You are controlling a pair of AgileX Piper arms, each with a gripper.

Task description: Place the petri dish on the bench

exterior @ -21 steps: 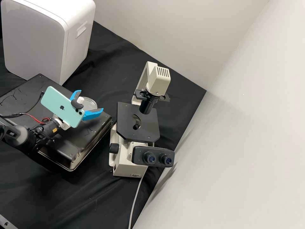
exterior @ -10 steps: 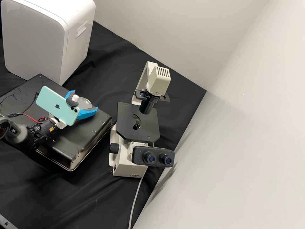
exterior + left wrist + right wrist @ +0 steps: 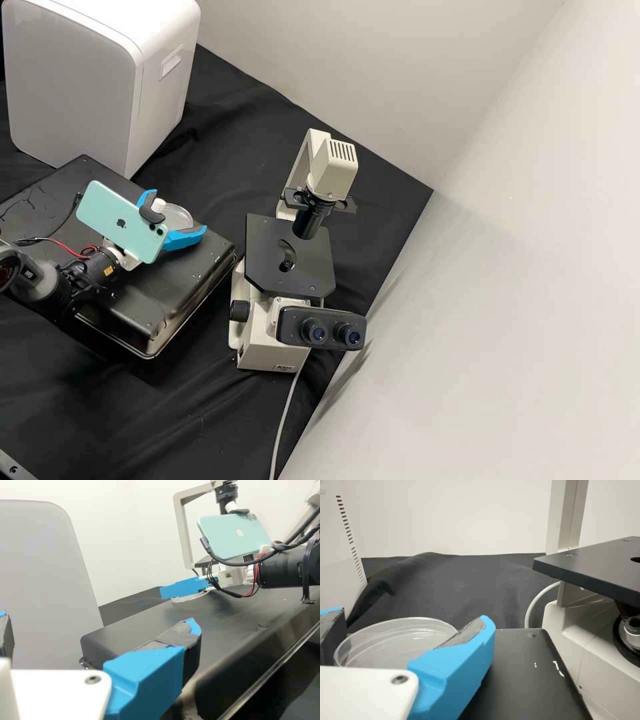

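Change: right gripper (image 3: 177,215) lowered, then still | holds petri dish (image 3: 390,640) | left gripper (image 3: 97,629) wide

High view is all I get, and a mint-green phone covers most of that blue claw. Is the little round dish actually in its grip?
Observer: Yes. In the right wrist view the petri dish sits between the right gripper's two blue fingers, both against its rim.
Visitor: Anything inside it?
Observer: Seen from close by, it looks clear and empty.
Visitor: Is it hanging in the air?
Observer: Seemingly not. The left wrist view, nearly level with the black case, shows the dish low on the case's top.
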